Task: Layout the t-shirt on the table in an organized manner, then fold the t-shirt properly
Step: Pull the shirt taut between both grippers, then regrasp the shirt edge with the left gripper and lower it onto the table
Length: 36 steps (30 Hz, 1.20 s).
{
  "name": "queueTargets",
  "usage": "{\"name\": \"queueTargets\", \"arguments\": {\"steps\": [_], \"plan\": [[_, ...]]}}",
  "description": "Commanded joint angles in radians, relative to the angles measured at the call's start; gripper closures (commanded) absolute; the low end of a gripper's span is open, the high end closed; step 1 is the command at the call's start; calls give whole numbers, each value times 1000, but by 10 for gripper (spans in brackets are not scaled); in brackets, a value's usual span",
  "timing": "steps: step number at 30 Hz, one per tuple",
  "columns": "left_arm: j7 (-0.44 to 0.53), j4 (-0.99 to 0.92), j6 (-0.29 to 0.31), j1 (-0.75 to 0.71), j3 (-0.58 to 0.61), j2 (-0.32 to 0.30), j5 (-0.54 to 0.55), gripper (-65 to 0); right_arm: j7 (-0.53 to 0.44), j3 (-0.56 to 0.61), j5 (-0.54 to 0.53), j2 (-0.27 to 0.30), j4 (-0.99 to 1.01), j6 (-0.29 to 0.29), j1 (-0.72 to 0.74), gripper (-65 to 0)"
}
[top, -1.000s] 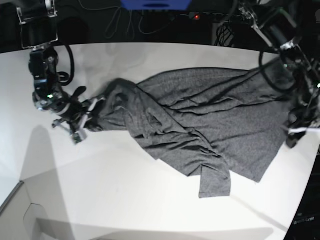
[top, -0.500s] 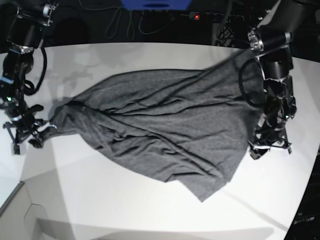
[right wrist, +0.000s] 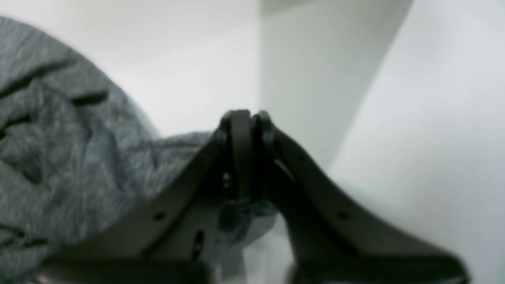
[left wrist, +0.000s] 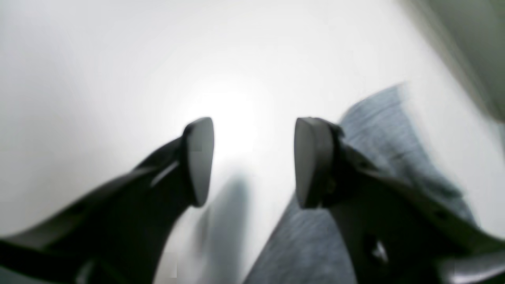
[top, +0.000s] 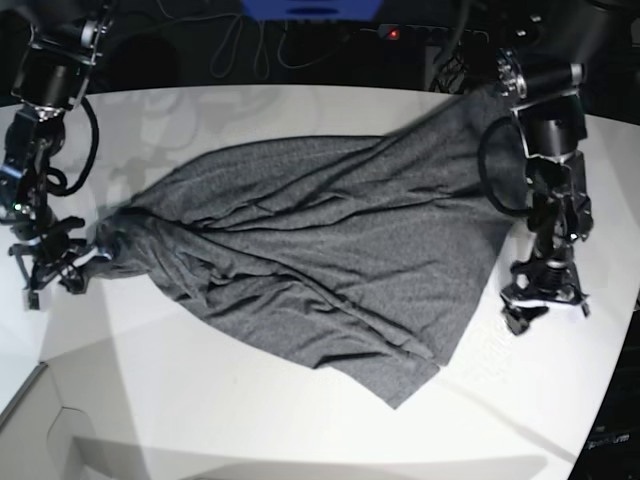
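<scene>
Sprawling wrinkled across the table (top: pixel 250 400), the t-shirt (top: pixel 320 250) is pinched by right hand (right wrist: pixel 246 118); left hand (left wrist: pixel 252 161) gapes empty.

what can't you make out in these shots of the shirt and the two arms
- Right pincer: whether it pinches the t-shirt; right wrist view blurred, tips hide the contact.
- Left pincer: open, but the left wrist view is smeared.
- Sleeves and collar: lost in bunched folds, base view.

One heathered dark grey knit short-sleeved t-shirt (top: pixel 320 250) lies on one large smooth white matte table (top: pixel 250 420). Two black robot arms are present, each ending in one gripper: left gripper (top: pixel 545 305), right gripper (top: pixel 50 275).
</scene>
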State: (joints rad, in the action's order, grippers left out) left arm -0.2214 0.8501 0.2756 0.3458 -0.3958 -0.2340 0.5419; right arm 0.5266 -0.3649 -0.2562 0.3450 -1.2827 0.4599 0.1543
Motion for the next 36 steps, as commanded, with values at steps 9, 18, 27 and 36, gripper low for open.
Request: {"name": "queueTargets", "arguments": {"steps": [9, 18, 27, 36], "plan": [[-172, 255, 14, 11, 76, 106, -7, -317, -26, -96, -16, -13, -94, 3, 1, -319], [90, -151, 14, 78, 294, 107, -4, -317, 30, -55, -16, -51, -266, 6, -61, -327], [230, -361, 14, 123, 292, -6, 5, -319, 80, 266, -13, 22, -262, 6, -118, -405], [230, -360, 14, 115, 291, -32, 7, -319, 79, 381, -13, 29, -243, 6, -117, -407]]}}
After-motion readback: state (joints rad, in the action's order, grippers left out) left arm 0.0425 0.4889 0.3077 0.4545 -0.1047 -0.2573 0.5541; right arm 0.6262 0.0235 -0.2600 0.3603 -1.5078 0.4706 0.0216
